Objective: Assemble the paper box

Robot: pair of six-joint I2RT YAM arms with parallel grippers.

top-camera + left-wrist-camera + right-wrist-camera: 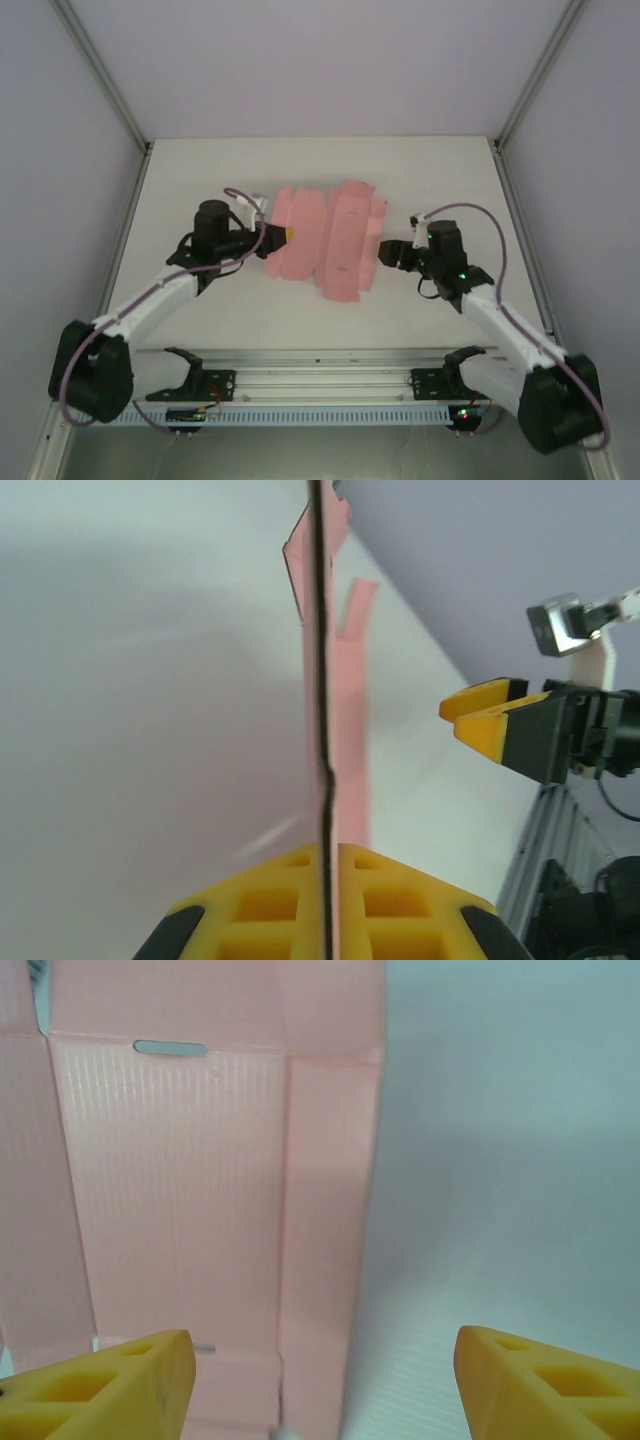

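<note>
The paper box (325,235) is a pink flat die-cut blank with flaps and creases, held up over mid-table. My left gripper (281,237) is shut on its left edge. In the left wrist view the yellow fingers (390,900) pinch the card (347,710), which runs away edge-on, lifted off the table there. My right gripper (388,252) is open at the blank's right edge, holding nothing. In the right wrist view its fingertips (140,1365) stand wide apart, straddling the blank's near right border (200,1190), where a slot and crease lines show. The left wrist view also catches the right gripper (487,714).
The white table (200,170) is bounded by pale enclosure walls and metal posts (105,75). An aluminium rail (320,385) with the arm bases runs along the near edge. Bare table lies behind and to both sides of the blank.
</note>
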